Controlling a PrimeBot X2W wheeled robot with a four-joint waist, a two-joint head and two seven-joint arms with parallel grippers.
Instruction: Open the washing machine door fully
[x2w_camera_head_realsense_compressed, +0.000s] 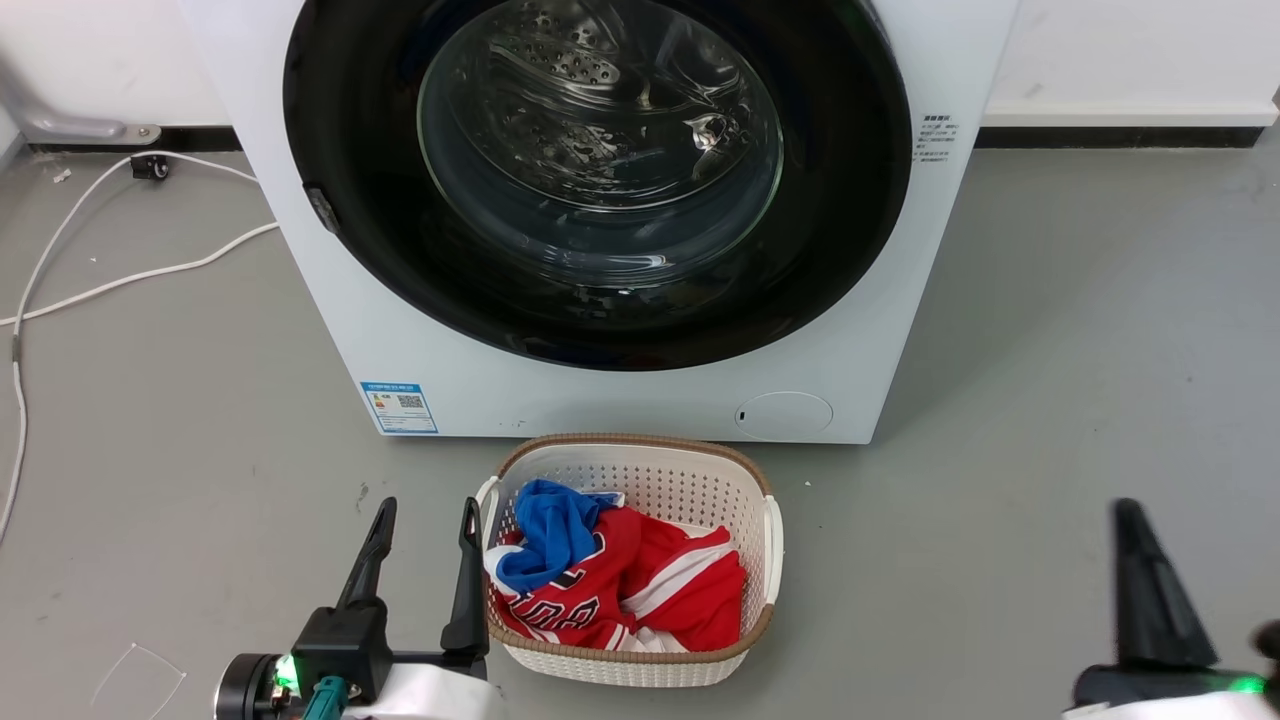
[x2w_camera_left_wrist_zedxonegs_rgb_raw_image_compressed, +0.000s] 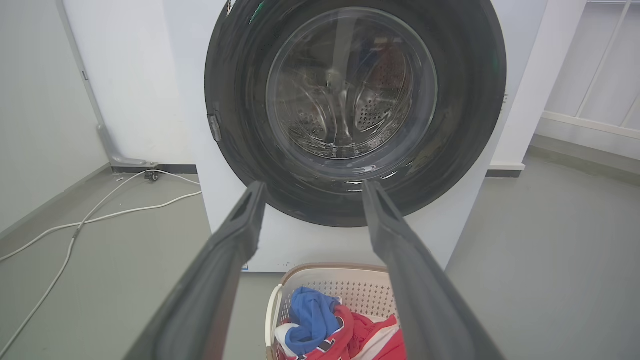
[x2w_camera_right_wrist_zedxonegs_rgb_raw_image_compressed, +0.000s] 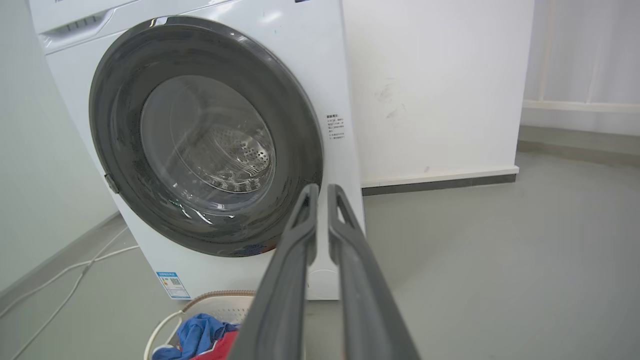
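Facing the shut washing machine door (x2w_camera_head_realsense_compressed: 600, 170) from well back, left fingers (x2w_camera_head_realsense_compressed: 370, 560) spread, right fingers (x2w_camera_right_wrist_zedxonegs_rgb_raw_image_compressed: 295, 260) pressed together, empty

Not much legible here tbh. Straight ahead of the left gripper (x2w_camera_head_realsense_compressed: 429, 510), on the bottom corner of the washing machine (x2w_camera_head_realsense_compressed: 600, 400) front, there's a blue sticker (x2w_camera_head_realsense_compressed: 399, 407) with a QR code (x2w_camera_head_realsense_compressed: 410, 401) and rows of print, all too tiny to read. Just past the right gripper (x2w_camera_right_wrist_zedxonegs_rgb_raw_image_compressed: 322, 192) tips sits a small block of grey print (x2w_camera_right_wrist_zedxonegs_rgb_raw_image_compressed: 336, 127) on the machine's front, also unreadable. Right beside the left gripper, the red jersey (x2w_camera_head_realsense_compressed: 640, 590) in the basket (x2w_camera_head_realsense_compressed: 640, 455) has lettering, but it's folded up and I can't make it out.
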